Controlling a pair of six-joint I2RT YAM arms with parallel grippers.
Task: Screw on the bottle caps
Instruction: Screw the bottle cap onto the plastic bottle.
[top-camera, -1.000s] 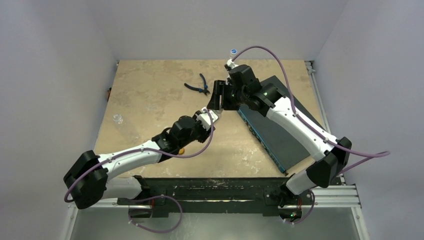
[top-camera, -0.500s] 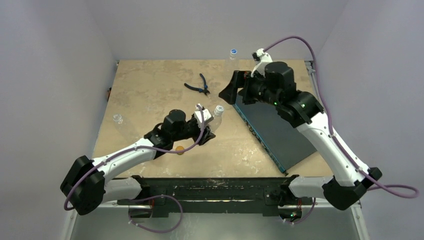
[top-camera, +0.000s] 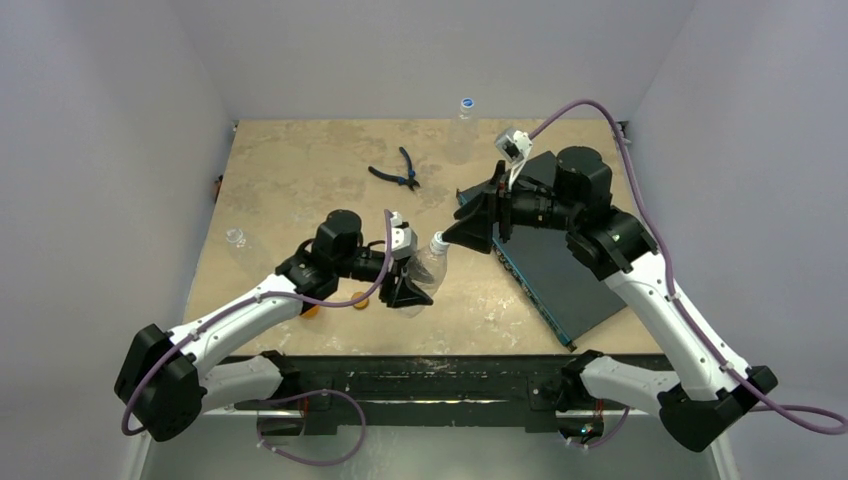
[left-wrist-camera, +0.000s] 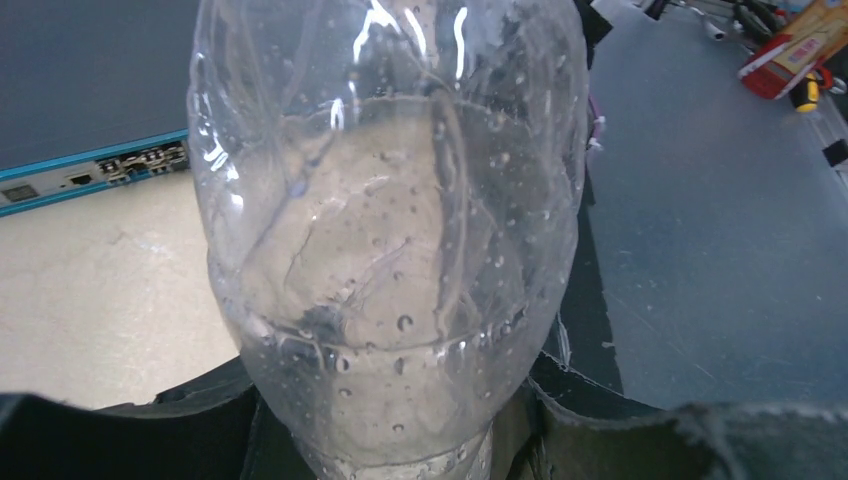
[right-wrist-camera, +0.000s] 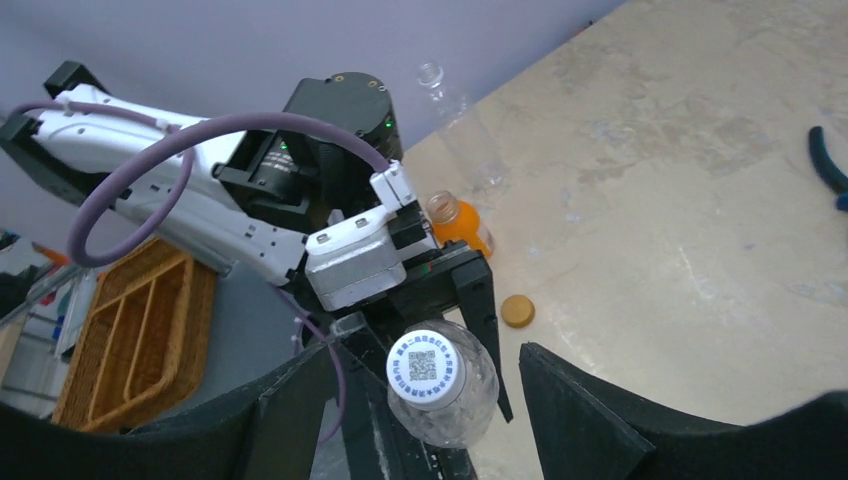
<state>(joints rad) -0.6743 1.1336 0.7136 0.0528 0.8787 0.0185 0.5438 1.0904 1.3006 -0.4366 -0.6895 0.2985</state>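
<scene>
My left gripper (top-camera: 408, 283) is shut on a clear bottle (top-camera: 425, 270), held above the table with its neck tilted toward the right arm. The bottle fills the left wrist view (left-wrist-camera: 390, 230). A white printed cap (right-wrist-camera: 427, 366) sits on its neck. My right gripper (top-camera: 470, 232) is open, its jaws standing either side of that cap without touching it (right-wrist-camera: 425, 368). A small orange bottle (right-wrist-camera: 458, 222) stands open beside a flat orange-brown cap (right-wrist-camera: 517, 311). Another clear bottle (top-camera: 237, 240) stands at the table's left, uncapped.
Blue-handled pliers (top-camera: 395, 172) lie at the back middle. A bottle with a blue cap (top-camera: 466, 105) stands at the far edge. A dark flat device with a blue edge (top-camera: 555, 265) lies under the right arm. A wicker basket (right-wrist-camera: 130, 340) sits off the table.
My left arm swung the bottle higher and toward the table's front, neck toward the right arm. My right gripper moved up and across to the cap.
</scene>
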